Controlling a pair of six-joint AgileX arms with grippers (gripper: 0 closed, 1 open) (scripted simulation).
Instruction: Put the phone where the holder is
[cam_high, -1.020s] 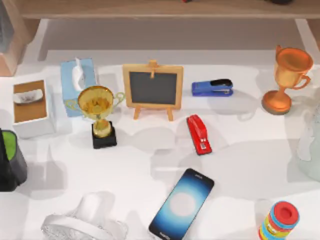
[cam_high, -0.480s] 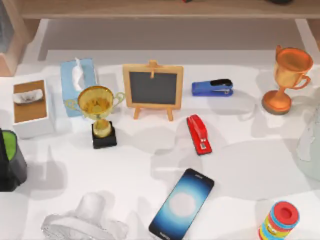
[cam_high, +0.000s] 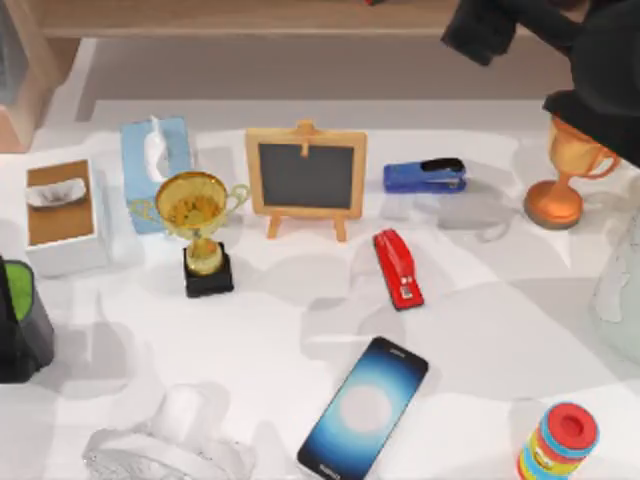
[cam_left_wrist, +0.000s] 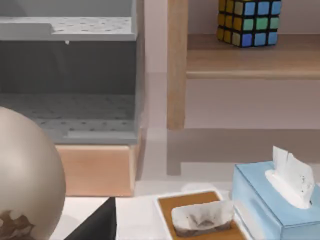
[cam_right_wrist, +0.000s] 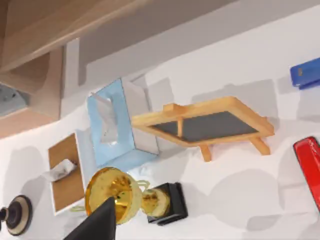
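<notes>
The phone (cam_high: 365, 408) lies flat near the table's front edge, a little right of centre, its blue screen with a pale centre facing up. A white holder (cam_high: 170, 440) stands at the front left, about a phone's length from the phone. My right arm (cam_high: 590, 60) reaches in over the table's back right corner, far from the phone. A dark part of my right gripper (cam_right_wrist: 95, 225) shows in the right wrist view, overlapping the lower left of the gold trophy's cup. A dark part of my left gripper (cam_left_wrist: 97, 225) shows in the left wrist view, near the back left boxes.
A red stapler (cam_high: 398, 267) lies just behind the phone. Behind it are a small chalkboard easel (cam_high: 305, 178), a blue stapler (cam_high: 425, 175), a gold trophy (cam_high: 195, 225), a blue tissue box (cam_high: 155, 165) and an orange trophy (cam_high: 560, 185). A striped can (cam_high: 558, 440) stands front right.
My right arm has come into the top view at the back right and now covers the orange trophy's cup. The phone and holder have not moved.
</notes>
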